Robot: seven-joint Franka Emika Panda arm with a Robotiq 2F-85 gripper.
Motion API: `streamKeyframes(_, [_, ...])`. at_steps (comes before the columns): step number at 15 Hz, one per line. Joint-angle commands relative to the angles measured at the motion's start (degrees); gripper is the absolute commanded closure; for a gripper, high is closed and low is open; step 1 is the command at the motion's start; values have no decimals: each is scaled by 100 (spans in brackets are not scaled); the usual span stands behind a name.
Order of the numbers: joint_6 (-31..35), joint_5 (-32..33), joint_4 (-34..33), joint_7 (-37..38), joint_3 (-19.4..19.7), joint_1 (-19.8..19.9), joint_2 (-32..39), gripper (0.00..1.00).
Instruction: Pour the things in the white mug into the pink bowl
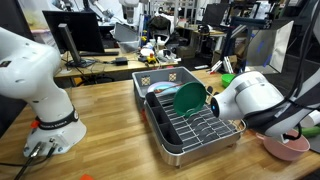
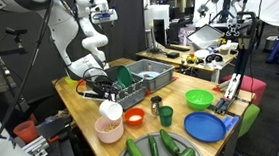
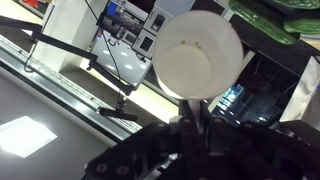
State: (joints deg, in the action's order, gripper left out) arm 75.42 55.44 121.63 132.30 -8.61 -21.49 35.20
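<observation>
The white mug fills the top of the wrist view, round face toward the camera. My gripper is shut on its lower edge. In one exterior view the mug is tipped on its side in the air. In an exterior view it hangs just above the pink bowl. The pink bowl shows at the lower right edge, below and beside the mug. The black gripper holds the mug from behind. I can see into the mug, which is empty but for a few small crumbs.
A dish rack with a green plate stands behind the mug. A small red bowl, two dark cups, a green bowl, a blue plate and cucumbers lie nearby. The robot base is on the table.
</observation>
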Motion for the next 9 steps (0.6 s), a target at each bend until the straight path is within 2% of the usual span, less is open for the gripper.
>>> streamKeyframes(1, [-260, 94, -94, 142, -43, 20, 100, 98])
streamKeyframes(5, [-219, 19, -70, 129, -67, 69, 53, 98])
streamKeyframes(9, [116, -254, 6, 82, -125, 255, -105, 98])
